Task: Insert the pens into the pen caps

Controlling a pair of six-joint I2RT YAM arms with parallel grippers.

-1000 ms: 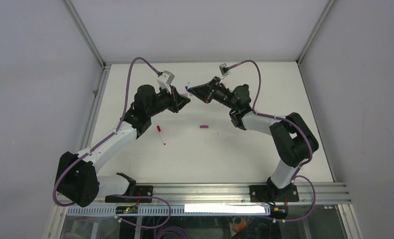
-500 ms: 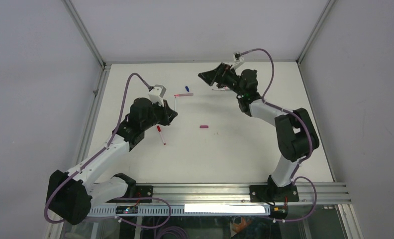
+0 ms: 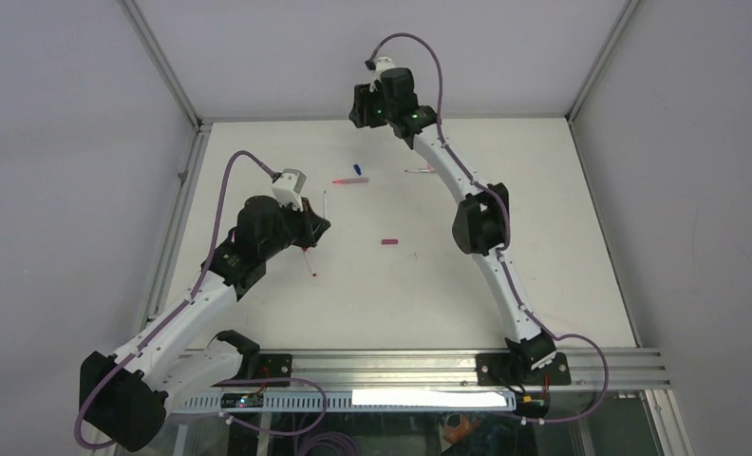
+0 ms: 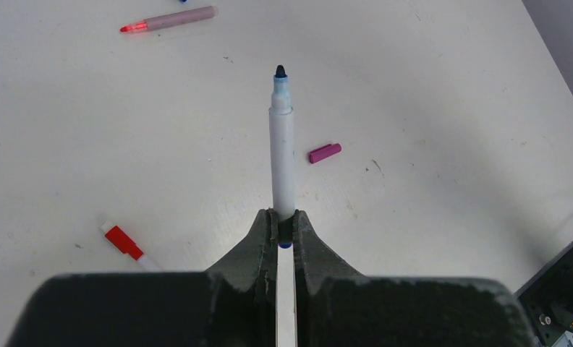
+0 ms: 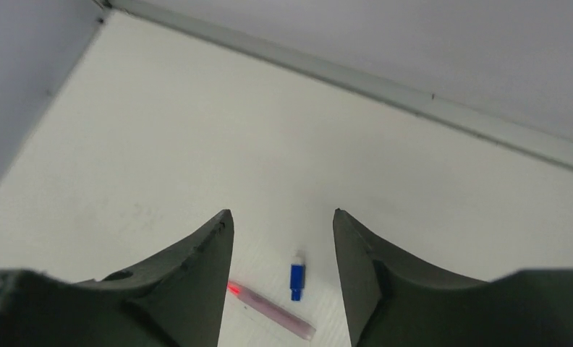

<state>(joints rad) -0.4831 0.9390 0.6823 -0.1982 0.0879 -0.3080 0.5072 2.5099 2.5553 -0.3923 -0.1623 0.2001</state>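
Note:
My left gripper [image 4: 283,217] [image 3: 313,226] is shut on the rear end of a white pen [image 4: 282,144] [image 3: 325,201]. Its bare blue tip points away from the gripper, above the table. A blue pen cap [image 5: 296,280] [image 3: 357,169] lies at the back of the table beside a pink pen [image 5: 269,311] [image 3: 350,180] [image 4: 171,19] with a red tip. My right gripper [image 5: 282,217] [image 3: 361,112] hangs high over the back edge. It is open and empty, and the blue cap shows far below between its fingers. A magenta cap [image 4: 325,152] [image 3: 388,242] lies mid-table.
A pen with a red cap on it [image 3: 308,258] [image 4: 124,241] lies just in front of my left gripper. Another thin pen [image 3: 420,171] rests at the back right. The back wall rail [image 5: 414,101] and the side rails enclose the white table [image 3: 467,285].
My right arm has swung down and back from the middle to the rear edge, its jaws now apart. My left gripper has drawn back toward the near left, still holding the white pen.

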